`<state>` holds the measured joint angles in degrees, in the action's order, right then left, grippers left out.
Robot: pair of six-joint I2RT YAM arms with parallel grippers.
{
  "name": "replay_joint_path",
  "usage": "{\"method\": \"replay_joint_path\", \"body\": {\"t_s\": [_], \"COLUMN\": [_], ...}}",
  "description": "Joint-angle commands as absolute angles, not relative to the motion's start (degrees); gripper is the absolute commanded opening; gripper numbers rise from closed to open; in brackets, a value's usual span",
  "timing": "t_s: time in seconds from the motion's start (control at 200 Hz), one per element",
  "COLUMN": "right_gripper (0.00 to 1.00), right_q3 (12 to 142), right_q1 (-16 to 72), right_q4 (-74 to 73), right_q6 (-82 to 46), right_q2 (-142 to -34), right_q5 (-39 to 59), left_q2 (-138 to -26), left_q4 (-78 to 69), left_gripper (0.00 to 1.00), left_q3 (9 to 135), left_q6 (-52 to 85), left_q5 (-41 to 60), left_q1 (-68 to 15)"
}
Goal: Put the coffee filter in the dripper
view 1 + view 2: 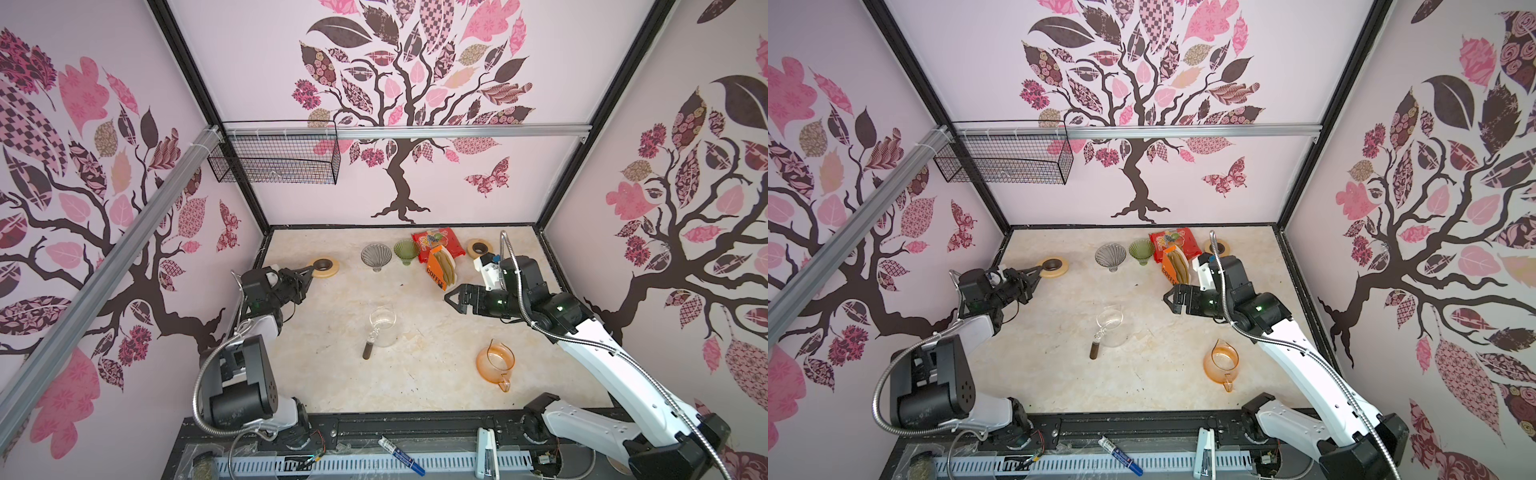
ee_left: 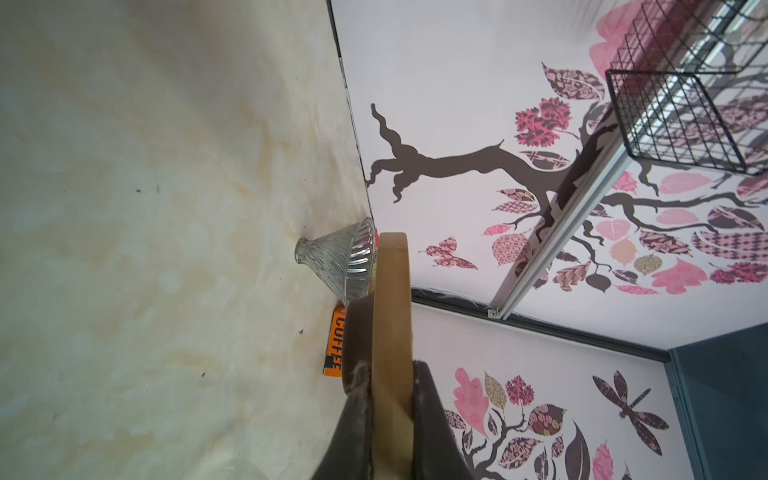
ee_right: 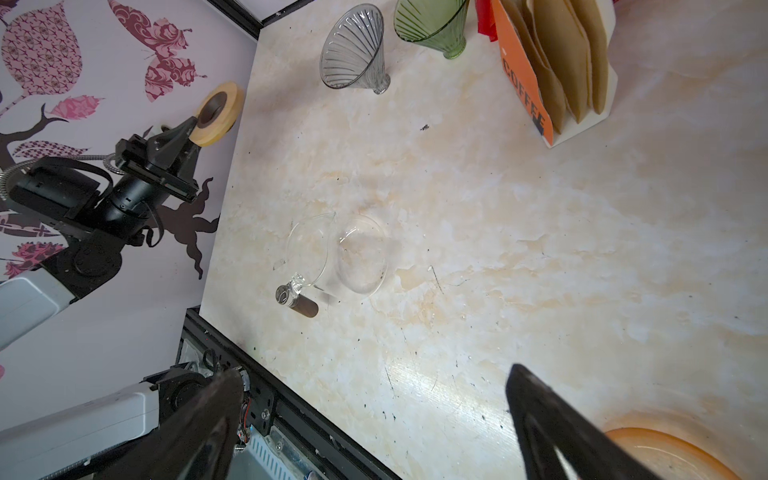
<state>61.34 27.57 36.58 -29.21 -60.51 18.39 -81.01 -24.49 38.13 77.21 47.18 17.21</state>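
Brown filters (image 1: 447, 266) near spread right fingers (image 3: 536, 411)

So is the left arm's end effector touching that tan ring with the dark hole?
Touching: the left wrist view shows the left end effector clamped on the tan ring.

Bright, even light with soft shadows; glare streaks the table (image 3: 419, 376) (edges bend, wide-angle).
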Motion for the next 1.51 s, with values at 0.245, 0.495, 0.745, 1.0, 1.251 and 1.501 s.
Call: {"method": "replay_joint_path", "body": {"t_s": [0.245,0.495,0.745,1.0,1.251,1.501], "right_gripper": [1.0,1.0,1.0,1.0,1.0,1.0], "right_q3": [63.7,63.11,62.95,62.62,62.15,61.52], "right_q1": [27.92,27.91,27.86,27.94,27.91,27.91], "right_q4": [35.38,35.28,35.31,35.29,35.29,35.16], "right_q6": [-26.63,-26.72,-27.0,-27.18,-27.33,-27.25], "right_q2": [-63.18,-63.78,-64.44,-64.65,-64.35,-63.98], "right_q5": [22.8,24.05,23.86,23.99,23.99,23.91], "left_q2": [-74.79,-74.11,-74.0,-73.83,-74.52,-76.26], "left_q4": [-17.23,-15.34,-11.94,-6.88,1.75,1.49], "left_gripper": [0.0,0.0,0.0,0.0,0.0,0.0], "left_q3": [42.71,41.14,38.82,36.12,36.06,36.62], "left_q6": [67.79,63.67,60.19,56.19,48.91,48.17], "left_q5": [57.18,63.05,65.66,65.35,63.99,62.36], "left_q1": [4.57,-2.42,-5.77,-7.46,-7.46,-7.48]}}
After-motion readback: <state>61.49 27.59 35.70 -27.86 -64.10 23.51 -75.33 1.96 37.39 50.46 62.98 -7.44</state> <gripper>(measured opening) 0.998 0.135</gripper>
